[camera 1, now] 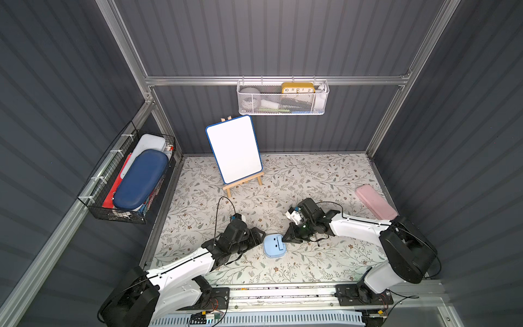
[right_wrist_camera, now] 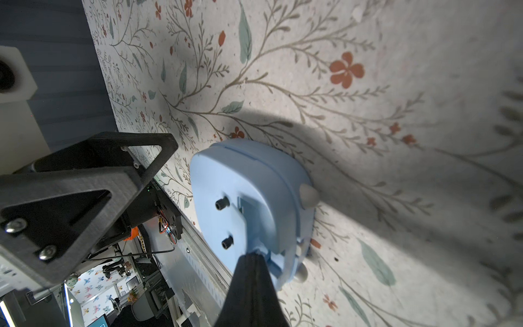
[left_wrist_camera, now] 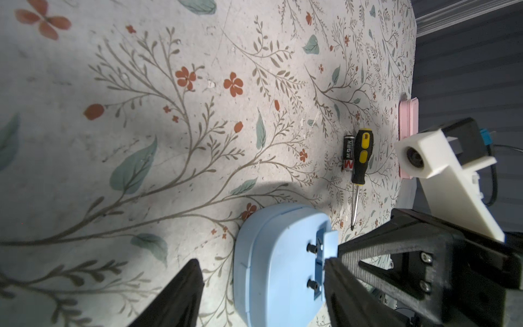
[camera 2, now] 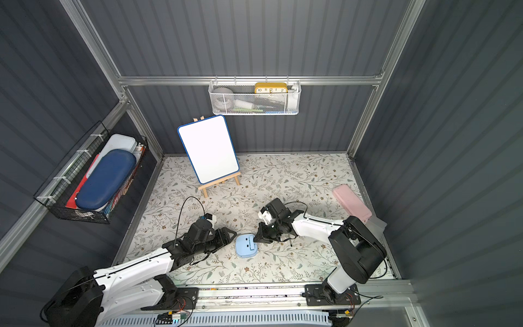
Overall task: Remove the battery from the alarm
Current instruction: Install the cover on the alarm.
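The light-blue alarm [camera 1: 274,245] [camera 2: 246,245] lies face down on the floral table, its back with two black knobs upward [left_wrist_camera: 283,254] [right_wrist_camera: 249,181]. My left gripper [left_wrist_camera: 261,262] [camera 1: 263,242] is open, both fingers just short of the alarm, at its left. My right gripper [right_wrist_camera: 252,256] [camera 1: 284,240] is shut, its tip resting on the alarm's back at the edge of the raised blue cover [left_wrist_camera: 329,247]. In the left wrist view the battery [left_wrist_camera: 349,153], dark with a red band, lies on the table beyond the alarm. The right arm hides it in both top views.
A black-and-yellow screwdriver [left_wrist_camera: 362,153] lies right beside the battery. A pink case [camera 1: 375,201] sits at the right wall and a whiteboard on an easel [camera 1: 233,150] at the back. A mesh basket [camera 1: 283,107] holds a yellow clock [camera 1: 297,88]; a wire basket [camera 1: 127,181] hangs left.
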